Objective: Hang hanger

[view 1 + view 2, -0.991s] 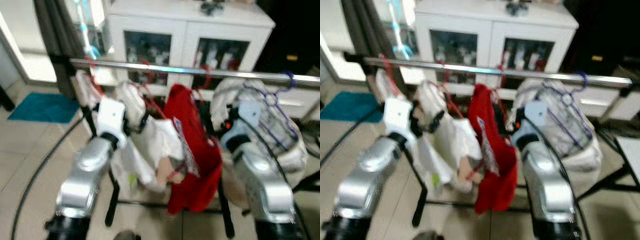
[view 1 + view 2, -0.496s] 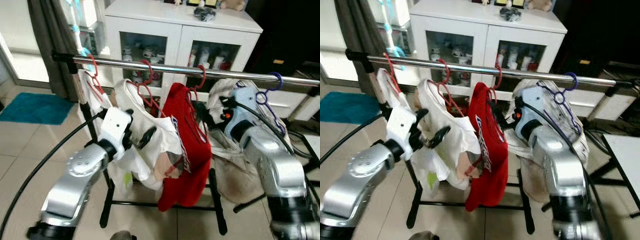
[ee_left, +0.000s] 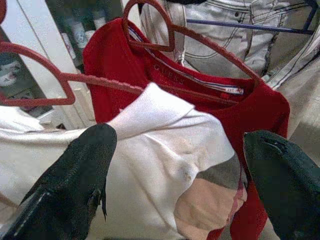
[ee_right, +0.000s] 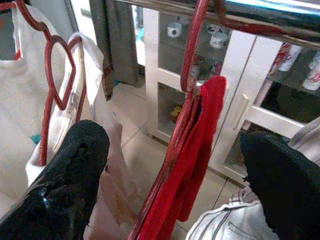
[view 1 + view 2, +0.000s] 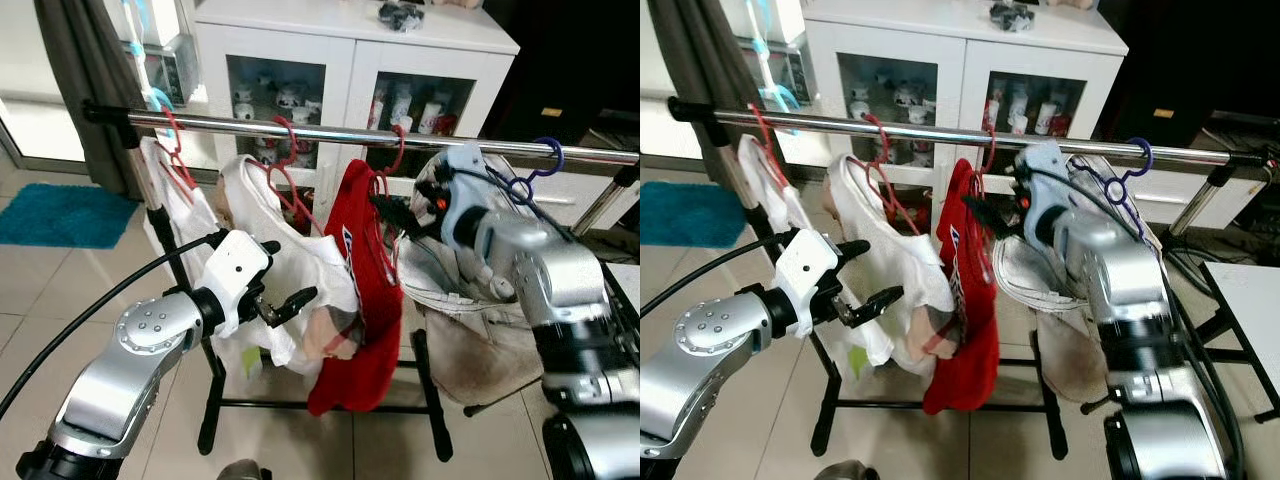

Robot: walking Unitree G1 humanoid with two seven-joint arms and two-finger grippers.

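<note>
Right gripper [image 5: 385, 208] spread, fingers either side of the red hanger [image 4: 187, 75] on the rail [image 5: 330, 134]. Left gripper [image 5: 285, 285] spread before the white shirt [image 3: 165, 165], beside the red shirt [image 5: 365, 300].

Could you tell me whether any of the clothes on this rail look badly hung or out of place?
Yes: the white shirt sits askew on its red hanger, one side slipping low beside the red shirt. The pale garment under the purple hanger droops in a bunch. Nothing has fallen off the rail.

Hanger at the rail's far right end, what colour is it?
Purple hanger, clearest in the left eye view.
</note>
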